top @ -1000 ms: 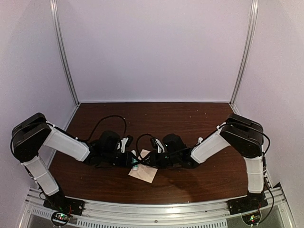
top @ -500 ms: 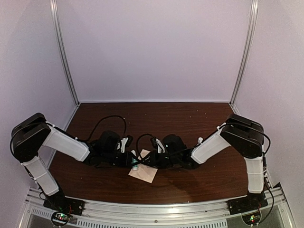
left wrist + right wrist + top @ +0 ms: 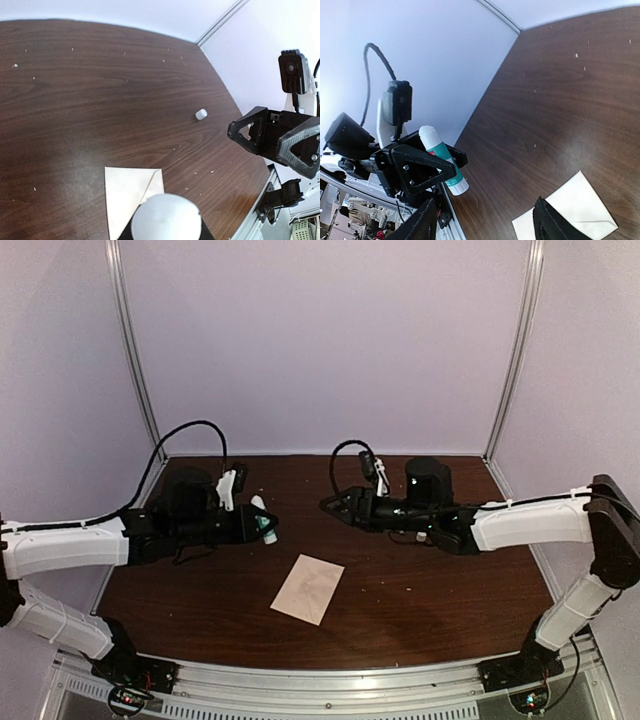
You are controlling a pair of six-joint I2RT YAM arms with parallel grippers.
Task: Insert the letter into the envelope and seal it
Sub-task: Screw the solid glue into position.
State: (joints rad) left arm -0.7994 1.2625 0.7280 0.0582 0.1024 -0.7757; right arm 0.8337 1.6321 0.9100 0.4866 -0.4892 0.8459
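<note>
Indoors, lilac-walled wooden table (image 3: 430, 605), left end effector (image 3: 258, 528) grasping gluestick (image 3: 441, 159), right end effector (image 3: 327, 505) released.

The envelope (image 3: 308, 589) lies flat on the table (image 3: 430, 590), near the front edge. Behind it, to the left, a glue stick (image 3: 263, 522) sits between the left fingers (image 3: 242, 529). A cap (image 3: 201, 114) lies on the table, apart from the envelope.

Note that the envelope (image 3: 308, 588) is a plain, pale beige-pink. The bench (image 3: 420, 590) is dark brown with a wood-grain pattern and scattered pale specks. The glue stick (image 3: 440, 155) is white with a teal label band. The cap (image 3: 201, 114) is white. The left gripper (image 3: 257, 528) and right gripper (image 3: 328, 505) are black. The arm sleeves (image 3: 525, 525) are white, the joints (image 3: 615, 530) black. The walls (image 3: 330, 340) are pale lilac.
</note>
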